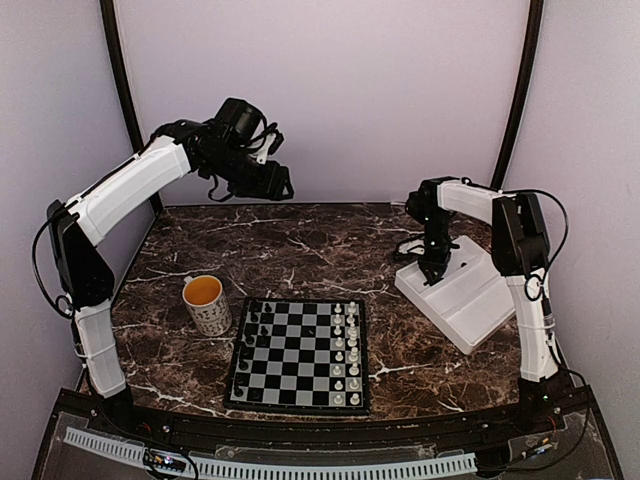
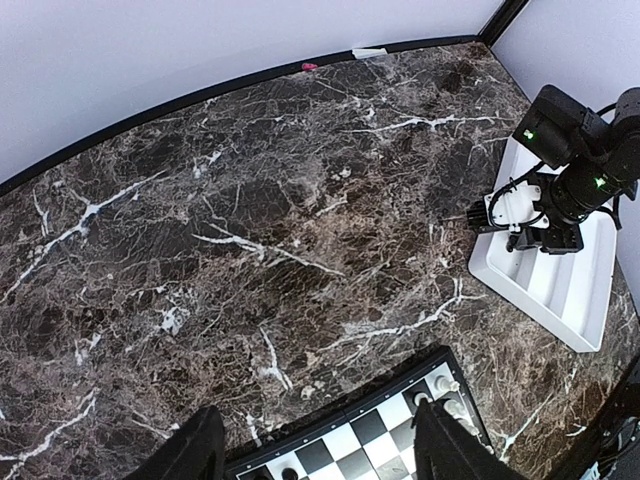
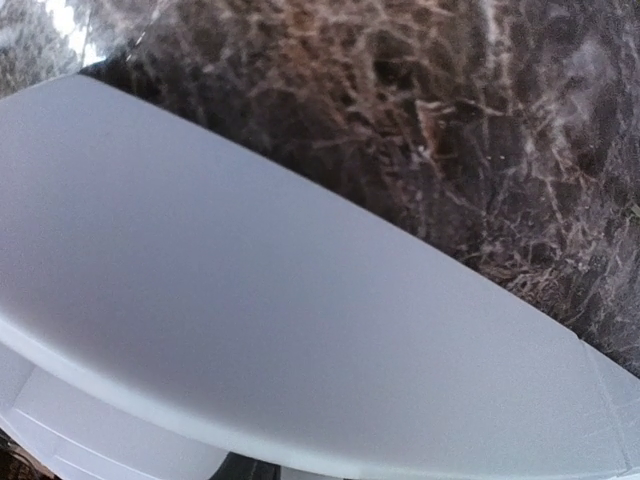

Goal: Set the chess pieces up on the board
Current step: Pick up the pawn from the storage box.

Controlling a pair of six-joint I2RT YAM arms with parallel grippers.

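Top external showed you the board (image 1: 300, 355) at the table's (image 1: 300, 240) near edge, with black chess pieces (image 1: 255, 335) standing along its left columns and white figures (image 1: 345, 345) along its right. Your left arm (image 1: 130, 185) hung high, left jaws spread and empty, likely parked out of the way. The right jaws were low in the white tray (image 1: 480, 305), presumably after another piece. Left wrist caught that reach side-on; right wrist gave only a blurred tray rim, so you could not tell how those jaws stood.
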